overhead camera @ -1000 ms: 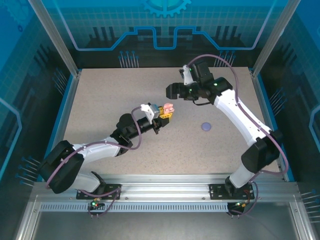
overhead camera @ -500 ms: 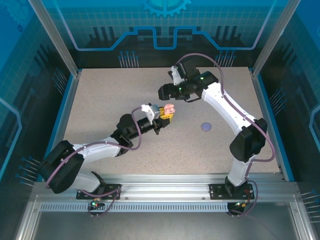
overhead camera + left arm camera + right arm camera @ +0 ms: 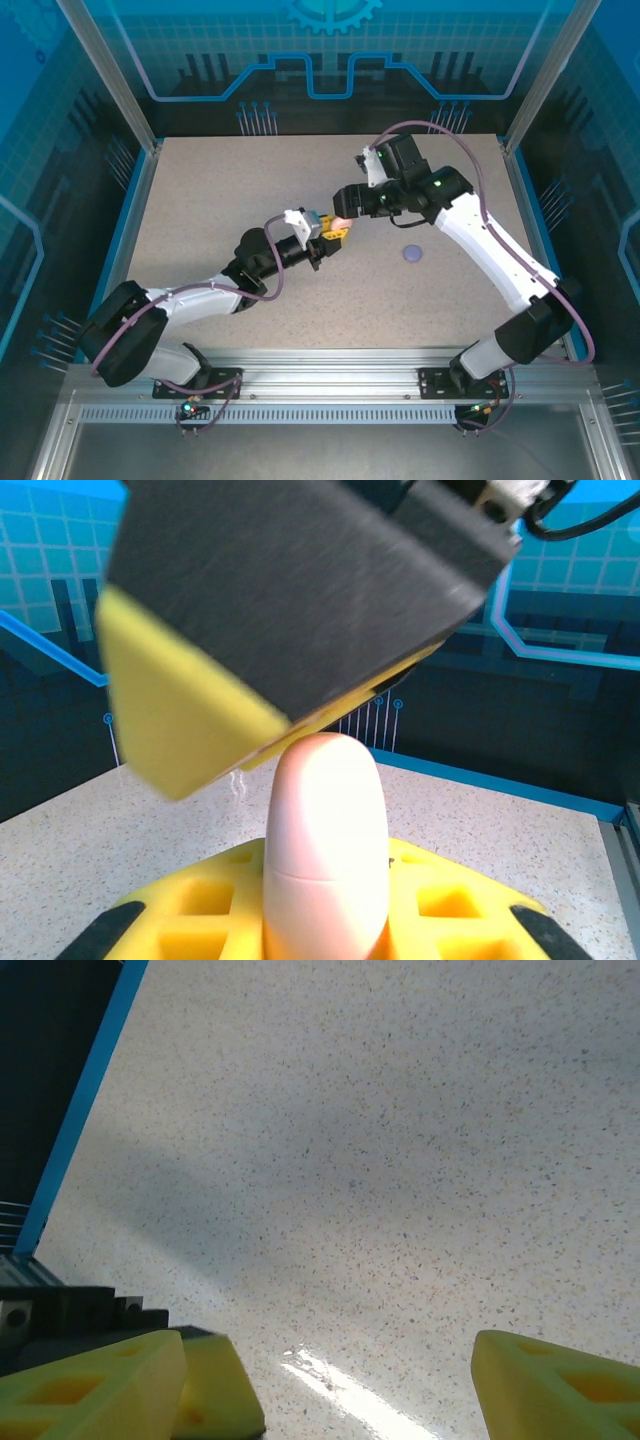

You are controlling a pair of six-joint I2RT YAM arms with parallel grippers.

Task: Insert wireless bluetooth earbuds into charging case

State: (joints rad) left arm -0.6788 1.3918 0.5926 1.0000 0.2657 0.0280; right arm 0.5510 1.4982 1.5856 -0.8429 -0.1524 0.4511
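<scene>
My left gripper [image 3: 331, 233] is shut on a pale pink rounded charging case [image 3: 340, 214] and holds it up off the table. In the left wrist view the case [image 3: 325, 830] stands upright between the yellow fingers [image 3: 190, 925], with a thin seam around it, and looks closed. My right gripper [image 3: 346, 203] hovers right over the case, open. One of its fingers [image 3: 290, 600], dark with a yellow pad, sits just above the case top. In the right wrist view its fingers [image 3: 100, 1385] stand wide apart over bare table. The earbuds are out of view.
A small purple round object [image 3: 412, 254] lies on the speckled table [image 3: 200, 200] to the right of both grippers. Blue rails and clear walls [image 3: 140, 180] border the table on the left, right and back.
The right arm swung left, then came back to the right and a little toward the table's front edge, so its gripper now sits right over the pink case. The left arm has held still with the case.
</scene>
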